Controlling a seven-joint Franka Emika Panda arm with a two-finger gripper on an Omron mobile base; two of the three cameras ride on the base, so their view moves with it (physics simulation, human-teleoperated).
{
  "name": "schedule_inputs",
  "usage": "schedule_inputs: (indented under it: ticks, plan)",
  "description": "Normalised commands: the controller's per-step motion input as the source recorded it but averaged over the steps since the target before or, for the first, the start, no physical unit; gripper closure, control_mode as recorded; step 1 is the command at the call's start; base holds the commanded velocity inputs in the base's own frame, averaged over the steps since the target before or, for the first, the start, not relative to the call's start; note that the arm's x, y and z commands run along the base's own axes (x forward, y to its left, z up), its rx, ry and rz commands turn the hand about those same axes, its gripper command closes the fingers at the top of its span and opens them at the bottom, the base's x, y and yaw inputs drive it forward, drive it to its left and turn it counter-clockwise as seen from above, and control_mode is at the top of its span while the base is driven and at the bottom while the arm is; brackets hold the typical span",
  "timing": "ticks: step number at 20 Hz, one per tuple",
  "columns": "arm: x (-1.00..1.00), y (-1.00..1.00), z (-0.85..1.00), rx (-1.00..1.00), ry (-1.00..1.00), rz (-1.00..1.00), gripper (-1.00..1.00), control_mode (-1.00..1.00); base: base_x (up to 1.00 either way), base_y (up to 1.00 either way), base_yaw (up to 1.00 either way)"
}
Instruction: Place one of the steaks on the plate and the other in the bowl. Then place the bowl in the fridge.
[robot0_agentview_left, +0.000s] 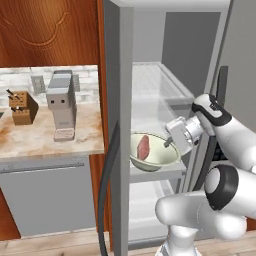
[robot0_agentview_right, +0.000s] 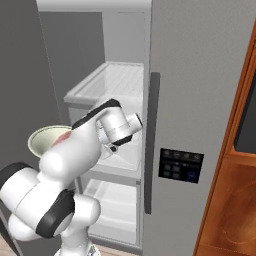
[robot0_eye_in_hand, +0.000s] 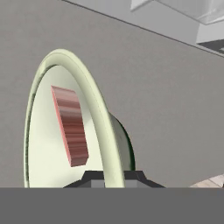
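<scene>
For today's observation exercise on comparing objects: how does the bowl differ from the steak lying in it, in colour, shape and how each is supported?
Colour: the bowl is pale greenish-white, while the steak is reddish-pink.
Shape: the bowl is round with flaring sides; the steak is a small flat slab.
Support: the gripper pinches the bowl's rim, whereas the steak simply lies inside the bowl, untouched by the fingers.
Shared: both are at the open fridge, level with its middle shelf.

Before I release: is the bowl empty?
No, a steak lies inside the bowl, which the gripper holds by its rim.
</scene>
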Motion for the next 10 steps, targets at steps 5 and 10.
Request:
schedule_inputs:
  ticks: [5, 10]
  plan:
    - [-0.09, -0.13, 0.02, 0.0, -0.01, -0.5, 1.0, -1.0, 0.0, 0.0, 0.0]
    - [-0.24, -0.1, 0.03, 0.01, -0.05, -0.6, 1.0, -1.0, 0.0, 0.0, 0.0]
